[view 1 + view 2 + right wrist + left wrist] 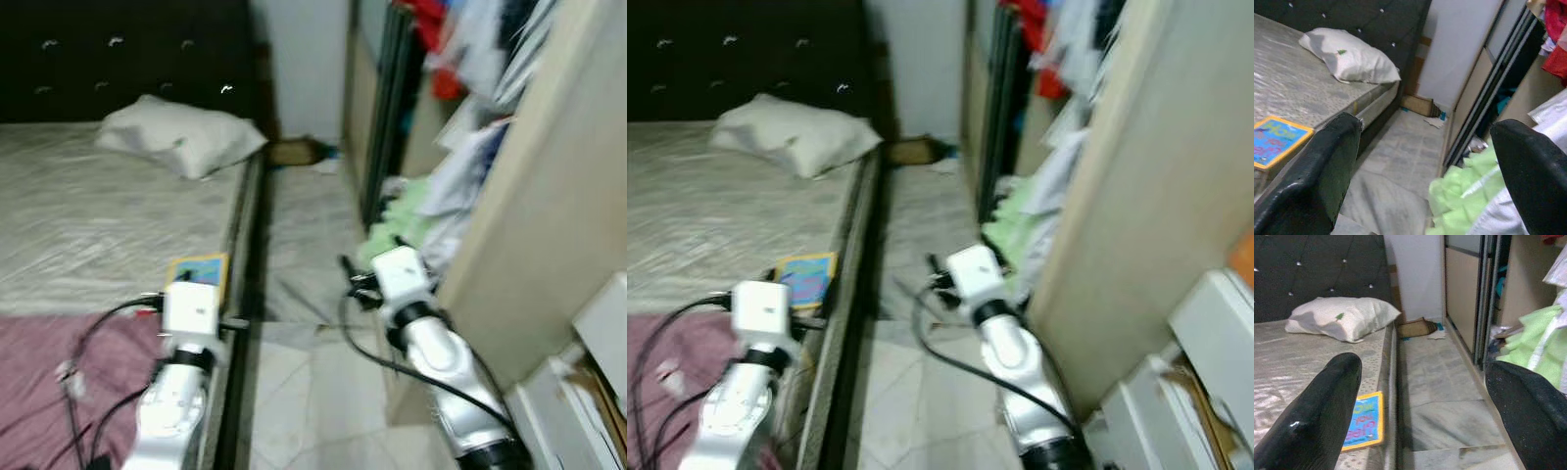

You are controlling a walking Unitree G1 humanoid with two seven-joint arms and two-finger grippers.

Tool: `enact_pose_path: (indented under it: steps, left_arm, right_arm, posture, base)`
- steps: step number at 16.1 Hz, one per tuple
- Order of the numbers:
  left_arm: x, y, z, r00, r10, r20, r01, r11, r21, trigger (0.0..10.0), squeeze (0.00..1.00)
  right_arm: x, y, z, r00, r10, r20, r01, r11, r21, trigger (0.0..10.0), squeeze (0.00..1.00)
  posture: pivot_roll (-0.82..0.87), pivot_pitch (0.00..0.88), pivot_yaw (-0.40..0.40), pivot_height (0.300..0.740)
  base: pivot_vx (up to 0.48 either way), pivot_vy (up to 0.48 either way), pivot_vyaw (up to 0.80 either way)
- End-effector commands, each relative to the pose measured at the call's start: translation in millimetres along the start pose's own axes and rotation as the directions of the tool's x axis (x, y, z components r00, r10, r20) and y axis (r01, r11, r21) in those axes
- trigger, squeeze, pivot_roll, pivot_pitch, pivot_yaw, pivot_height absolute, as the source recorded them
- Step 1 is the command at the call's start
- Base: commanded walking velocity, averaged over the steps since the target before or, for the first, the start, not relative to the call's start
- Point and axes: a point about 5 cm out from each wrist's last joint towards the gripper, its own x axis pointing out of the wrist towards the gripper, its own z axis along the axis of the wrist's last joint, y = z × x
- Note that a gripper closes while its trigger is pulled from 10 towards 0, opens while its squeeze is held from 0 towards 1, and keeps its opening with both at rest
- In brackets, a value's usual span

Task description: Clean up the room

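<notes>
My left gripper [1422,396] hangs over the near corner of the bed [88,225], its two black fingers [1322,411] spread wide apart with nothing between them. My right gripper [1430,166] is out over the floor aisle [304,245] beside the wardrobe [549,196], its fingers [1317,171] likewise parted and empty.

Just under my left arm a maroon blanket [59,362] covers the near end of the mattress. A little past it, at the very edge of the bed, lies a blue book with a yellow border [201,270], flat on the grey sheet.

To my right, light green clothing [1469,196] spills from the open wardrobe down to the floor, with white and red garments [441,49] hanging above it. A white box [598,333] sits near my right elbow.

Farther up the bed a white pillow [181,135] rests against the dark tufted headboard [118,49]. At the far end of the aisle a flat brown piece, perhaps cardboard [1415,327], lies by the wall with small scraps [1437,333] beside it
</notes>
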Motion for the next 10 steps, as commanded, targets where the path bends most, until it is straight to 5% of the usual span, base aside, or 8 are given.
enact_pose_path:
  steps: [1, 10]
  left_arm:
    - [2.1, 3.9, 3.5, 1.000, 0.010, 0.008, -0.010, 1.000, 0.010, 10.0, 0.00]
    - [4.2, 2.9, 4.9, 1.000, 0.011, 0.016, -0.012, 1.000, 0.009, 10.0, 0.00]
  right_arm:
    - [3.3, 3.4, 6.6, 1.000, 0.013, 0.020, -0.013, 1.000, 0.008, 10.0, 0.00]
    - [6.1, 5.4, 9.0, 0.999, 0.017, 0.027, -0.018, 1.000, 0.006, 10.0, 0.00]
  posture:
    - [0.00, 0.000, -0.043, 0.740]
    - [0.00, 0.000, -0.042, 0.740]
  base:
    - [0.000, 0.000, 0.63]
    - [0.000, 0.000, 0.63]
